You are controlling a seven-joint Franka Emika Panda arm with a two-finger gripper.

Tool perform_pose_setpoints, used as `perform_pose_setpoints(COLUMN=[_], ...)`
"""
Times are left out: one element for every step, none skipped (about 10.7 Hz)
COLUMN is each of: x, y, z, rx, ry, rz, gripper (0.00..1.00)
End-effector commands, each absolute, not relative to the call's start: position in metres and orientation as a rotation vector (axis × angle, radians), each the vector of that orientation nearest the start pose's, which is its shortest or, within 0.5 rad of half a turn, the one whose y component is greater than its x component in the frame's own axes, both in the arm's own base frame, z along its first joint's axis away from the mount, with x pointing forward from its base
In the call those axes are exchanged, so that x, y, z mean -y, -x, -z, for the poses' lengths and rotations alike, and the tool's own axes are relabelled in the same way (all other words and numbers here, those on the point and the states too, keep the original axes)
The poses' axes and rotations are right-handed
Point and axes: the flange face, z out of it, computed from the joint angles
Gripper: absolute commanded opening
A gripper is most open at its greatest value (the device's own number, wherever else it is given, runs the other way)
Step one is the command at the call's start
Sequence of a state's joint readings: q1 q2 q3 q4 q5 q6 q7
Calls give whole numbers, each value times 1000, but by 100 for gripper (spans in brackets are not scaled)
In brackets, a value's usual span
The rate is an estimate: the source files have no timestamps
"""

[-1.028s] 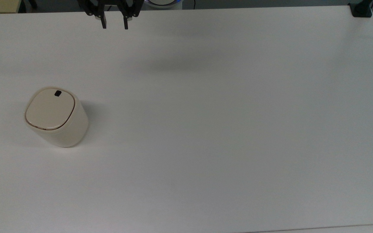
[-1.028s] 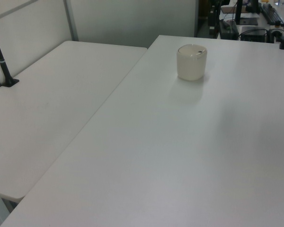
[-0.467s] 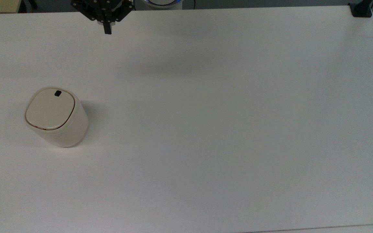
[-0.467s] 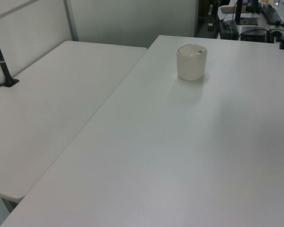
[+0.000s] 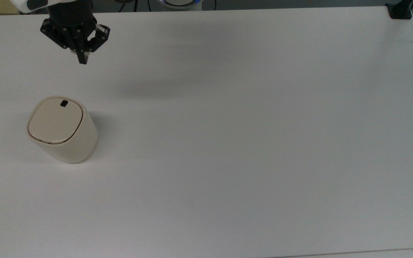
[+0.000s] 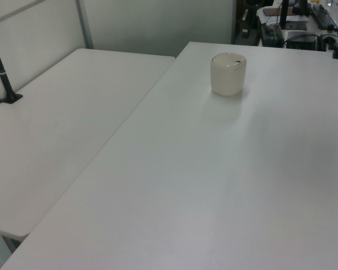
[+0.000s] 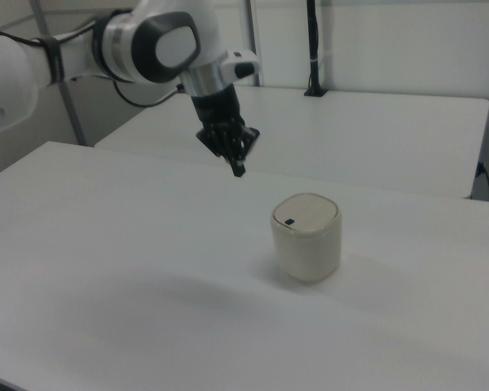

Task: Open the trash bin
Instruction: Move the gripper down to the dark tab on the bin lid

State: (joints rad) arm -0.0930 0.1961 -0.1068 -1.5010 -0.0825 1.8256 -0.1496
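Observation:
The cream trash bin [image 5: 63,130] stands upright on the white table [image 5: 228,143], at the top view's left. Its flat lid [image 5: 55,121] lies shut, and a small black button [image 5: 63,103] sits at the lid's far edge. The same trash bin [image 6: 228,73] stands far back in the left view and mid-table as trash bin [image 7: 307,236] in the right view. My gripper [image 5: 82,61] hangs above the table beyond the bin, fingers shut together and pointing down. The gripper [image 7: 238,169] is up and to the left of the bin in the right view, apart from it.
A black clamp [image 5: 400,10] sits at the table's far right corner in the top view. A second white table [image 6: 62,124] adjoins on the left view's left, with a black post [image 6: 3,73] on it. The white arm [image 7: 106,49] reaches in from the right view's left.
The gripper went from open to shut, then moved to the top view's left and nearer, toward the bin. The bin has not moved.

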Motion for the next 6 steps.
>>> perform_pose_setpoints(x=[150, 151, 153, 157, 167, 172], y=[-642, -650, -656, -662, -665, -667], z=[-523, -507, -493, -483, -477, -472], rx=[-83, -90, -106, -118, -172, -231], ry=[3247, 3251, 3256, 3259, 3256, 3252], rz=[192, 199, 189, 223, 256, 279], gripper=[0, 0, 0, 0, 0, 0])
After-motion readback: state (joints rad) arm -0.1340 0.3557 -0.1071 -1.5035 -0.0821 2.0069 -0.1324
